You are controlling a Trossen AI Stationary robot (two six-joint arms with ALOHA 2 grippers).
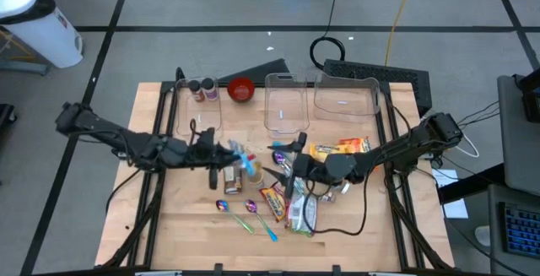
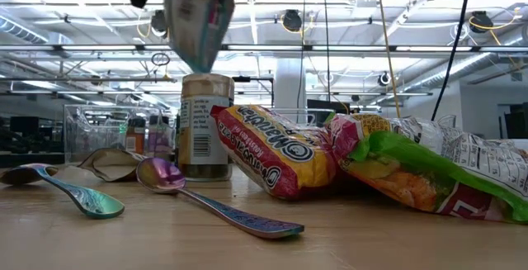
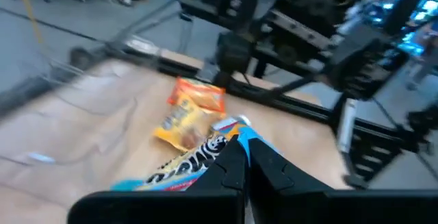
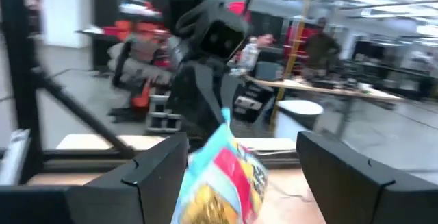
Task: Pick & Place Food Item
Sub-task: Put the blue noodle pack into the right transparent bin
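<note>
A blue, white and red snack packet (image 1: pixel 242 158) hangs above the middle of the table, and my left gripper (image 1: pixel 221 154) is shut on it. In the low view the packet (image 2: pixel 198 14) shows high above a spice jar (image 2: pixel 205 125). My right gripper (image 1: pixel 288 166) is raised just right of the packet, open, with its fingers wide apart. In the right wrist view the packet (image 4: pixel 226 176) shows between those fingers, farther off and untouched. My left gripper pinches one end of the packet (image 3: pixel 229 142) between its two shut fingers. The fingers come nearly level from the table's left. The packet is lifted clear of the table and droops tilted below and beyond the fingertips.
On the table lie ramen packets (image 2: pixel 276 150), a green-trimmed packet (image 2: pixel 429 171), an orange snack bag (image 1: pixel 337 148) and iridescent spoons (image 2: pixel 219 200). Three clear bins (image 1: pixel 285 103) (image 1: pixel 346 94), a red bowl (image 1: pixel 241 90) and small jars (image 1: pixel 201 90) stand along the far edge.
</note>
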